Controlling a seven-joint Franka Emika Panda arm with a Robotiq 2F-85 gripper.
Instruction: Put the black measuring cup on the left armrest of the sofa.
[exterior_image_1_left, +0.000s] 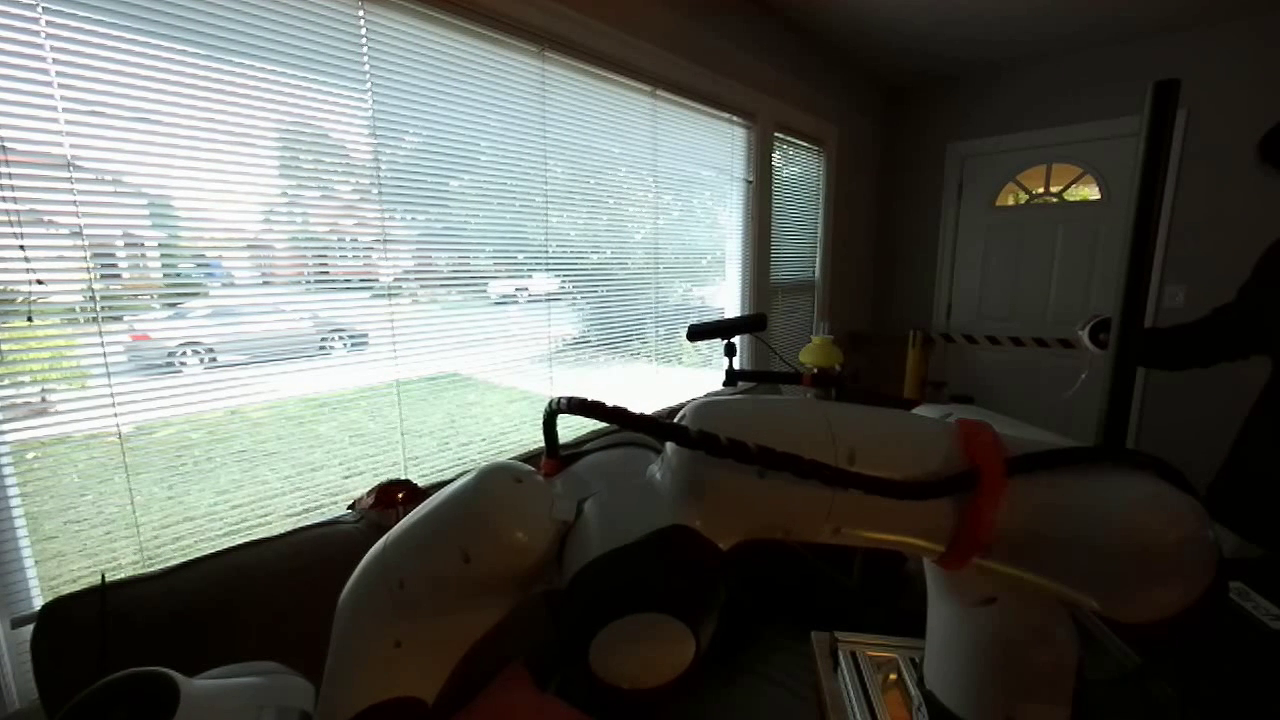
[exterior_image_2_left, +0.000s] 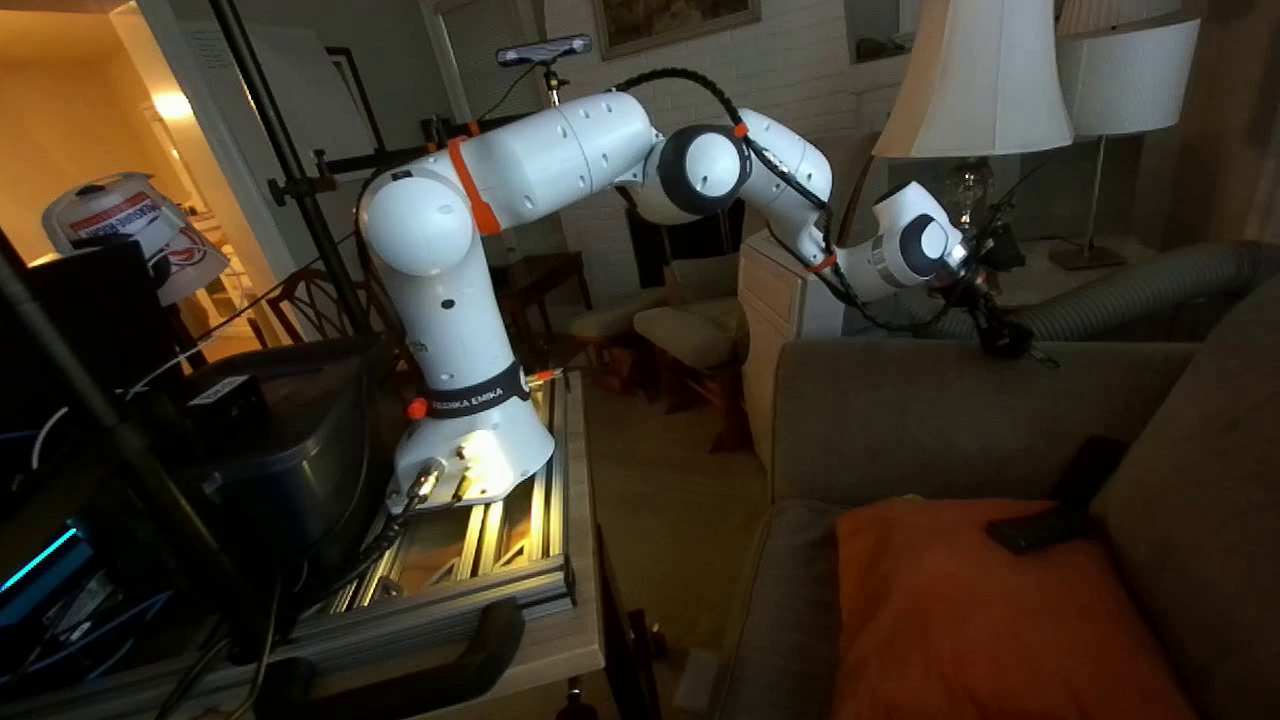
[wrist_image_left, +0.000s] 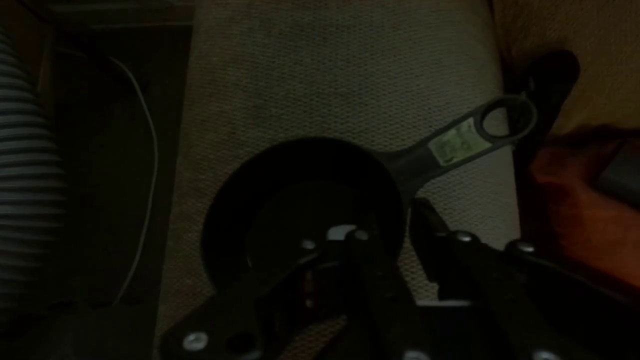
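Observation:
The black measuring cup (wrist_image_left: 300, 195) is a round dark cup with a ring-ended handle and a pale label, over the woven armrest (wrist_image_left: 345, 75) in the wrist view. The handle points toward the seat side. In an exterior view its ring end (exterior_image_2_left: 1045, 360) shows at the armrest (exterior_image_2_left: 960, 410) top. My gripper (wrist_image_left: 405, 215) has one finger inside the cup and one outside, close together on the wall beside the handle. The gripper (exterior_image_2_left: 1005, 335) is low over the armrest; whether the cup's base touches it is hidden. The sofa (exterior_image_1_left: 220, 590) backrest runs below the window.
An orange cushion (exterior_image_2_left: 980, 600) lies on the seat with dark remote-like objects (exterior_image_2_left: 1040, 530) by the backrest. A grey corrugated hose (exterior_image_2_left: 1150, 290) and lamps (exterior_image_2_left: 970, 80) stand behind the armrest. A white cable (wrist_image_left: 152, 165) hangs beside the armrest's outer side.

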